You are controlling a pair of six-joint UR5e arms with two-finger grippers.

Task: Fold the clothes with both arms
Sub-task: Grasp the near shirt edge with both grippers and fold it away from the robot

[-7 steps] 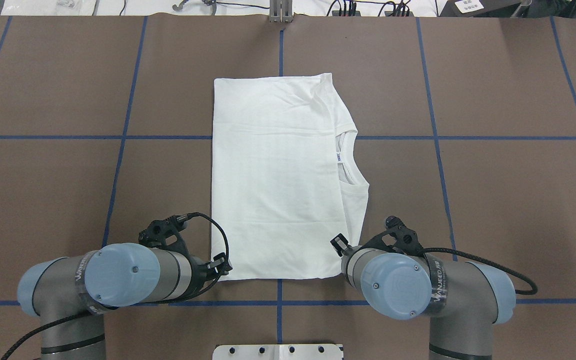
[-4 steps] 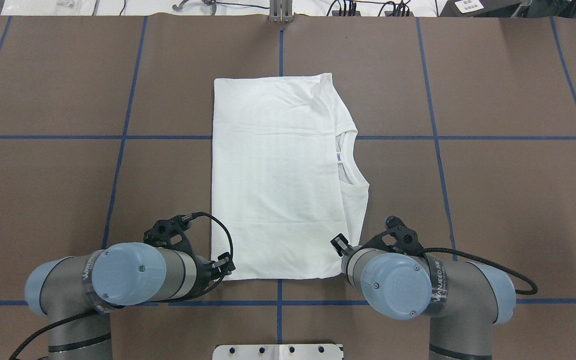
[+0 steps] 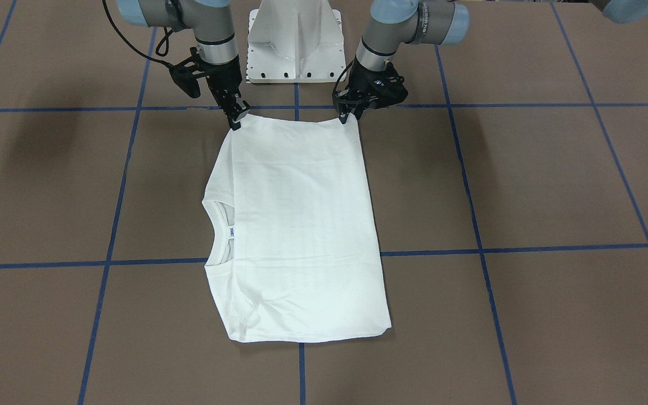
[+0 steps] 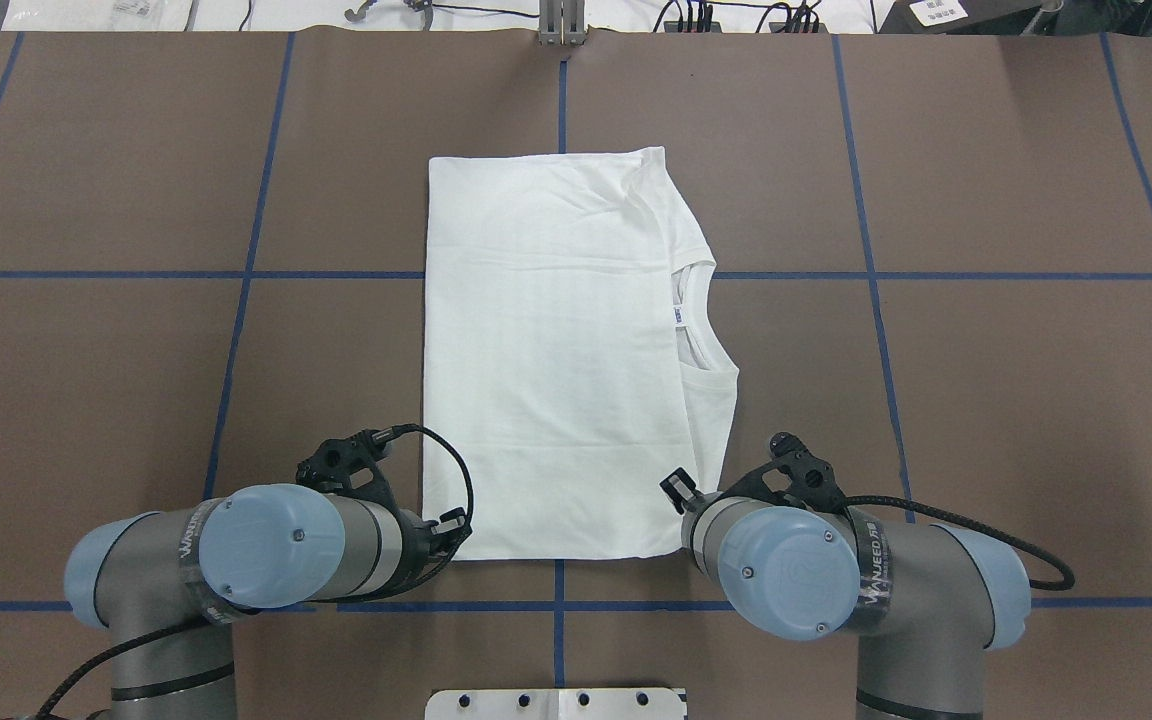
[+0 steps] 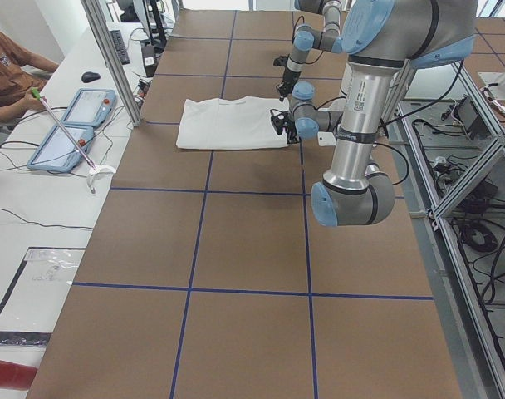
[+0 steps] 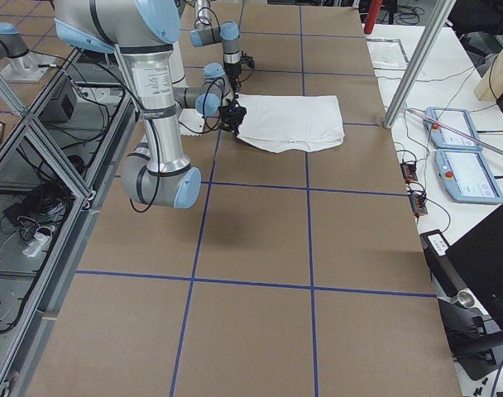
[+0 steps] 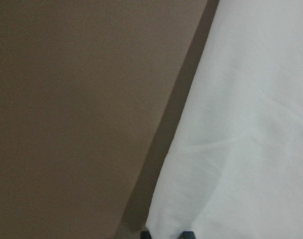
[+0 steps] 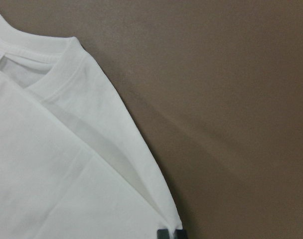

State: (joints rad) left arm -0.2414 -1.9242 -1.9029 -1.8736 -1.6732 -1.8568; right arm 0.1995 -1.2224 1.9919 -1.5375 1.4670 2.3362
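The white T-shirt (image 4: 556, 350) lies folded into a flat rectangle on the brown table, its collar and blue-white neck tag (image 4: 677, 316) on the robot's right side; no printed text shows. My left gripper (image 4: 448, 528) is low at the shirt's near left corner, and in the left wrist view (image 7: 166, 234) its tips stand apart with the cloth's edge between them. My right gripper (image 4: 681, 495) is at the near right corner, and in the right wrist view (image 8: 170, 234) its tips are pinched together on the shirt's corner. In the front-facing view both grippers (image 3: 347, 115) (image 3: 237, 121) touch the shirt's (image 3: 301, 225) edge.
The white pedestal base (image 4: 556, 703) stands at the table's near edge between the arms. Blue tape lines (image 4: 236, 300) cross the brown table cover. A metal post (image 4: 561, 25) stands at the far edge. A person (image 5: 7, 66) and tablets (image 5: 70, 125) are at a side table.
My left arm has moved slightly right, its gripper still at the shirt's near left corner. The right arm and the shirt have not moved.
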